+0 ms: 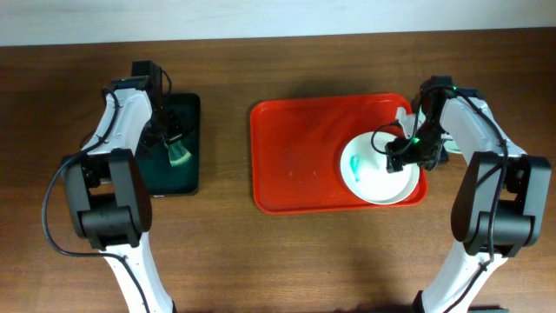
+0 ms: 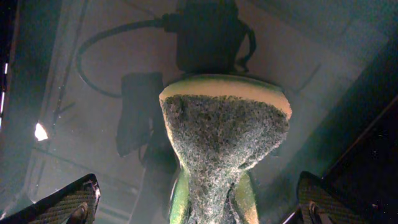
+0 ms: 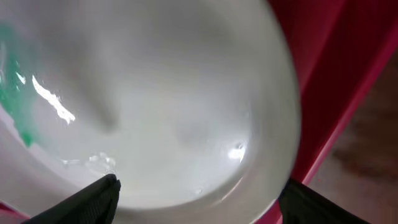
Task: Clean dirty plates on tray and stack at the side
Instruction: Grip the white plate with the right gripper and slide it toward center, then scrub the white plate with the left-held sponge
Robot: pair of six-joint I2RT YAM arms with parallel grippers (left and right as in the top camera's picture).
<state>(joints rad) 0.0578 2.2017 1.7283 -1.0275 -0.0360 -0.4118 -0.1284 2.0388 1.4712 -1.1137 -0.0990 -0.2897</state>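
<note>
Right pincer (image 3: 199,188) spread over the tray's (image 3: 339,74) plate (image 3: 174,106); left pincer (image 2: 198,186) spread around the sponge (image 2: 224,143). The plate's slick rim may slip free.

A white plate (image 3: 161,106) fills most of the frame, glossy with bright glints, with a teal smear (image 3: 15,93) at its left edge. To its right shows the red tray (image 3: 336,74), then brown worktop (image 3: 373,149). The dark jaws stand wide apart at the bottom corners, the plate's near rim between them.

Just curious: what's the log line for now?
left gripper open at sponge | right gripper open over plate | plate smeared, on red tray
</note>
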